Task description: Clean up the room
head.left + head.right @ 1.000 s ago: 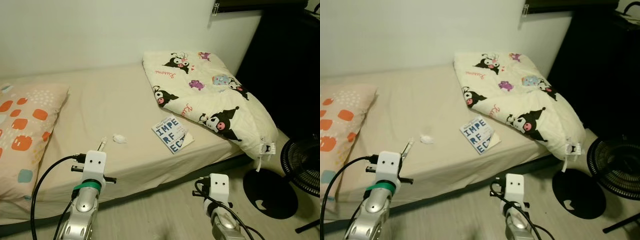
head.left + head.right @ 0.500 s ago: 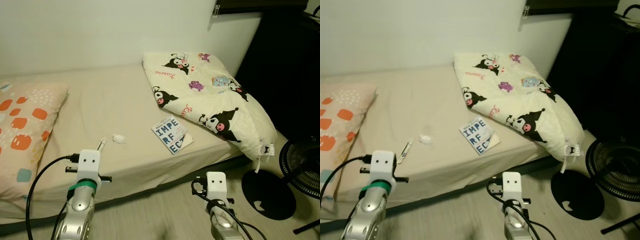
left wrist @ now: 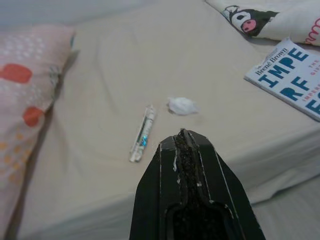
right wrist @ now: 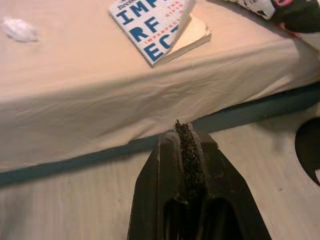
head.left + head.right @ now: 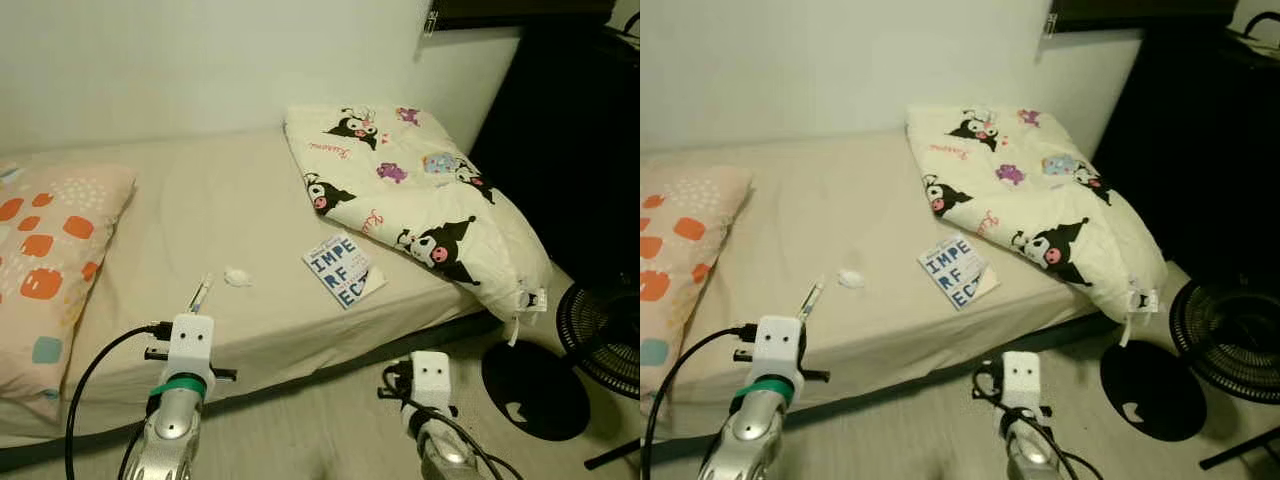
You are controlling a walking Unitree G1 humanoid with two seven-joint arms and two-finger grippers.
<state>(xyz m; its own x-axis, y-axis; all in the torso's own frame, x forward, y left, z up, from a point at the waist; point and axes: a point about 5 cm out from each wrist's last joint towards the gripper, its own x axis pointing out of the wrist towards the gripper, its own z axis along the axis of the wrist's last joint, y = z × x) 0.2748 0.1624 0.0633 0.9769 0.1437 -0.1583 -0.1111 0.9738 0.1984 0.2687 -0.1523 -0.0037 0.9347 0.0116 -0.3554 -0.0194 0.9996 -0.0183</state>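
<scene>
On the bed: a beige mattress (image 5: 240, 200) runs from left to right, its near edge just ahead of both hands.
Litter: a crumpled white tissue (image 3: 182, 105) and a thin clear tube (image 3: 142, 133) lie near each other on the sheet, close to the near edge, left of centre.
Book: a paperback with big blue letters (image 5: 343, 270) lies flat to the right of the tissue, one corner of its cover curled up, near the mattress edge.
Bedding: a cartoon-print quilt (image 5: 420, 200) is bundled on the right, its near end spilling over the bed's corner; a pillow with orange spots (image 5: 45, 260) sits at the far left.
Floor: a black fan (image 5: 605, 335) stands at the right, with a round black base beside it.
Left hand (image 3: 184, 136): clenched and empty, held low before the bed, pointing between the tube and the tissue, touching neither.
Right hand (image 4: 183, 131): clenched and empty, over the floor just short of the mattress side, aimed below the book.
Progress: by the look of it the tidying has barely begun; nothing is picked up.
Left to do: most likely collect the tissue and tube, put the book away, straighten the quilt.
</scene>
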